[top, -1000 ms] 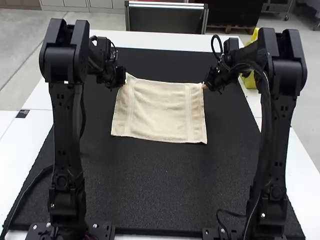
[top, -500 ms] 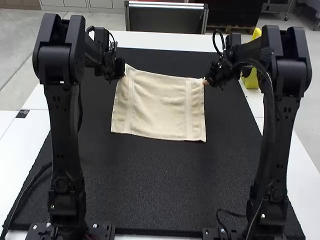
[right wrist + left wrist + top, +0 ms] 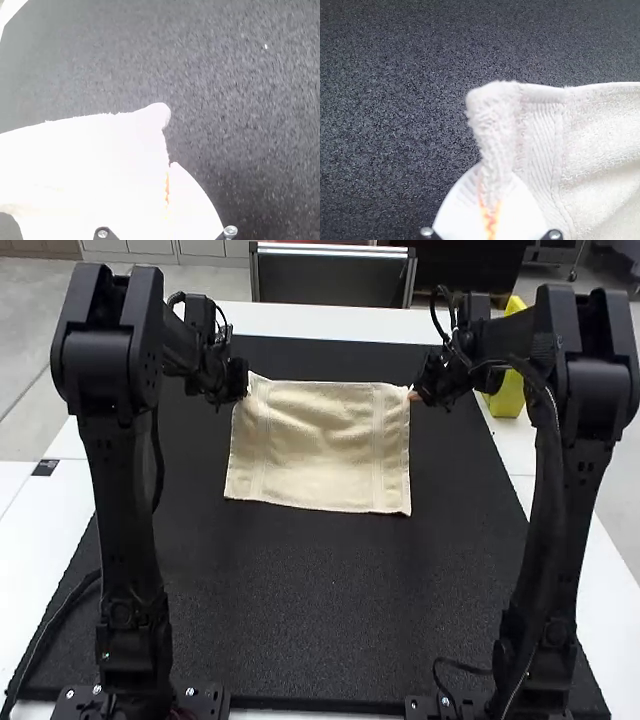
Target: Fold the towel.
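The towel (image 3: pixel 318 450) is plain cream with ribbed bands, the mat (image 3: pixel 330 610) speckled dark grey.

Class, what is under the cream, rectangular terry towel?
Around the towel, the black, textured mat shows on every side; whatever lies directly underneath is covered and cannot be seen.

The left arm (image 3: pixel 125 510) and right arm (image 3: pixel 548 530) stand nearly upright, bent at high elbows, their forearms running forward and inward. The left gripper (image 3: pixel 243 384) and right gripper (image 3: pixel 415 395) are well apart. The left gripper's white ribbed fingers (image 3: pixel 456 215) are pinched together, orange pads (image 3: pixel 491 222) inward; the right gripper's fingers (image 3: pixel 192 212), washed out, seem closed too.
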Robot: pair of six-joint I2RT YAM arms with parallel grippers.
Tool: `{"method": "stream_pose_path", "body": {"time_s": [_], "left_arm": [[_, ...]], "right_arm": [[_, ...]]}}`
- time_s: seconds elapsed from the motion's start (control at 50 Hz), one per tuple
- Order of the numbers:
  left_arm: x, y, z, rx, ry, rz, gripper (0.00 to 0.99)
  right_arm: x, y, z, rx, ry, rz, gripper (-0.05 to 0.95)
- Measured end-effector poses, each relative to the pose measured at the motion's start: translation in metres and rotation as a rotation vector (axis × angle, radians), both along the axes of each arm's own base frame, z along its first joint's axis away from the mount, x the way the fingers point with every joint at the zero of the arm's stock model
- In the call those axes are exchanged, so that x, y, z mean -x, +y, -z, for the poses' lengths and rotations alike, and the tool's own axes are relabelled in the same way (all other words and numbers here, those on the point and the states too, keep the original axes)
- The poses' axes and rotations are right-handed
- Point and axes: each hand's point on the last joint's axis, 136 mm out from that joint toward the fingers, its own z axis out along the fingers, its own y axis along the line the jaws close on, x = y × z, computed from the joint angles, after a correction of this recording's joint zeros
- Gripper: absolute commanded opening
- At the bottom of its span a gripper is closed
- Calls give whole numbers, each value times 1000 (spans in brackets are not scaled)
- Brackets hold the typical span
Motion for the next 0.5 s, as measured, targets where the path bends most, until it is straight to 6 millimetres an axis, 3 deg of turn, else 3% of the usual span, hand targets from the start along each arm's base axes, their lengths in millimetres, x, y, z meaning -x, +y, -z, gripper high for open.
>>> {"method": "stream_pose_path", "body": {"time_s": [0.26,0.5], "left_arm": [[6,0,-16,-2,-25,2,25],[26,0,8,-2,34,4,25]], "right_arm": [[16,-10,-9,-1,-3,18,-25],[25,-10,-4,-8,17,15,-25]]}}
